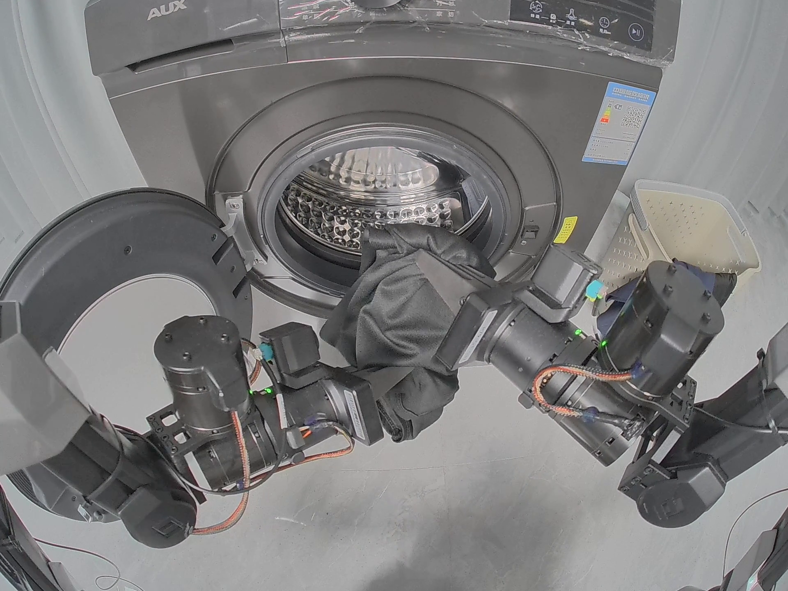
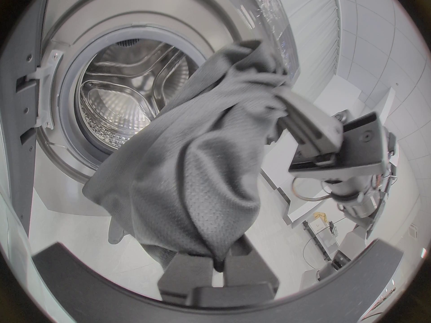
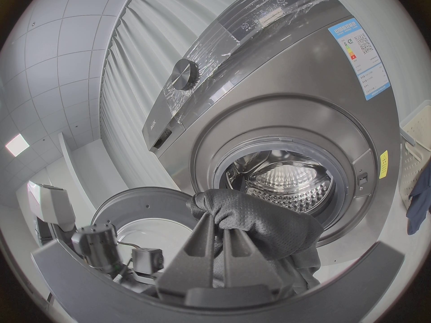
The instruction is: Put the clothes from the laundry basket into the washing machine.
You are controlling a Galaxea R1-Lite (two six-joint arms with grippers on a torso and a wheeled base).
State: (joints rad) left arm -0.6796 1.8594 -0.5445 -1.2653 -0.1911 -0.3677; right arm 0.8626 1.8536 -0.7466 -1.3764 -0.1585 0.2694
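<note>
The right gripper [image 3: 217, 243] is clamped on the top of the garment [image 1: 382, 322] at the lower door rim of the washer [image 1: 525, 125]. The left gripper [image 2: 218, 263] pinches its hanging tail. The top should probably go deep into the drum [image 1: 361, 194] first, then the tail, so nothing drapes over the rim.

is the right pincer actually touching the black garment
Touching. The right wrist view shows the right pincer shut on a fold of the black garment, with the cloth bunched over its tips in front of the drum opening.

Pale pleated curtain [image 3: 130, 81], grey floor [image 1: 492, 502], tiled ceiling [image 3: 58, 45], lit ceiling panel [image 3: 17, 144]
</note>
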